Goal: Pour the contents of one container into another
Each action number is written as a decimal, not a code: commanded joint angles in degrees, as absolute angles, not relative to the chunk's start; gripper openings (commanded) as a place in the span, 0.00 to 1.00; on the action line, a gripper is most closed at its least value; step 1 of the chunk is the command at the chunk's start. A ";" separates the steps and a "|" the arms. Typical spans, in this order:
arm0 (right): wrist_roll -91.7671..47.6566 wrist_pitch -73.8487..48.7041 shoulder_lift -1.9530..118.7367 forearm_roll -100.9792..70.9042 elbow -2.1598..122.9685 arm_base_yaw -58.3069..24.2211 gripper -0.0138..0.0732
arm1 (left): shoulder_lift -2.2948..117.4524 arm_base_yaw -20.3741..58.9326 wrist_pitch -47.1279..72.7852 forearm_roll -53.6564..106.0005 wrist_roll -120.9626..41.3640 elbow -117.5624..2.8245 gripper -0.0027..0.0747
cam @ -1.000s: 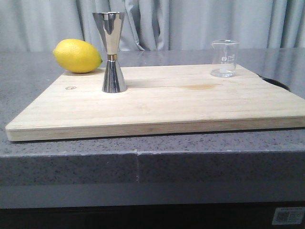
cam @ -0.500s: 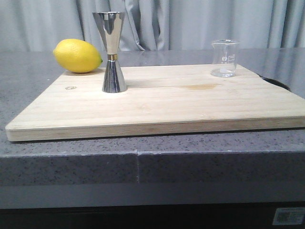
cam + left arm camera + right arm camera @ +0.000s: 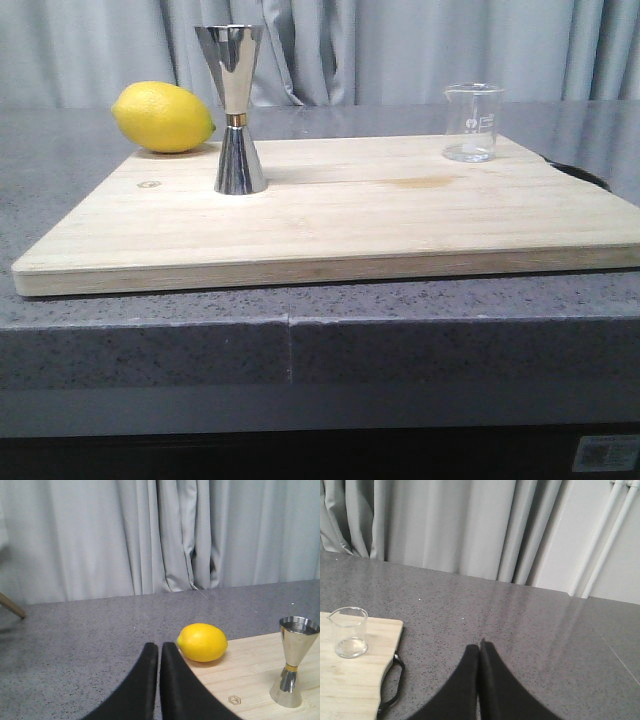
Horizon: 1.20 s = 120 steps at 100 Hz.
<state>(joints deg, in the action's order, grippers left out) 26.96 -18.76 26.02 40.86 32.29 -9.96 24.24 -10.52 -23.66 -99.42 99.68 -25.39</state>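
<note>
1. Standing upright on the wooden cutting board (image 3: pixel 330 215): glass beaker (image 3: pixel 471 122) near the far right corner, steel jigger (image 3: pixel 234 110) toward the far left, well apart from each other, both with long axes vertical.
2. Resting just behind and to the left of the jigger: a lemon (image 3: pixel 162 117), at the board's far left edge, not part of the pour.
3. Showing both grippers pressed together, fingers touching along their length and gripping nothing: left gripper (image 3: pixel 159 652) hanging over the grey countertop (image 3: pixel 75 635), right gripper (image 3: pixel 479 647) likewise over bare counter beyond the board's right edge.
4. Lying to the side of the right jaws, over by the board's handle end in the right wrist view: the beaker (image 3: pixel 349 632), clearly nearer this arm than the other.
5. Sitting off to the opposite side in the left wrist view: the jigger (image 3: pixel 295 661), past the lemon (image 3: pixel 202 642), so nearer the left arm.
6. Judging the coming move: opening the right jaws, swinging inward toward the beaker, closing around its vertical wall from the side, pouring lip kept free.
7. Appearing nearly empty, only a faint trace at the beaker's bottom; contents hard to tell.
8. Comparing with the earlier front views: nothing shifting; beaker, jigger and lemon sitting in the same places, neither arm entering that view.
</note>
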 commanded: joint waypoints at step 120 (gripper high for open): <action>27.05 -15.15 26.15 42.41 33.72 -9.89 0.08 | 24.69 -8.02 -22.89 -97.35 99.72 -25.58 0.01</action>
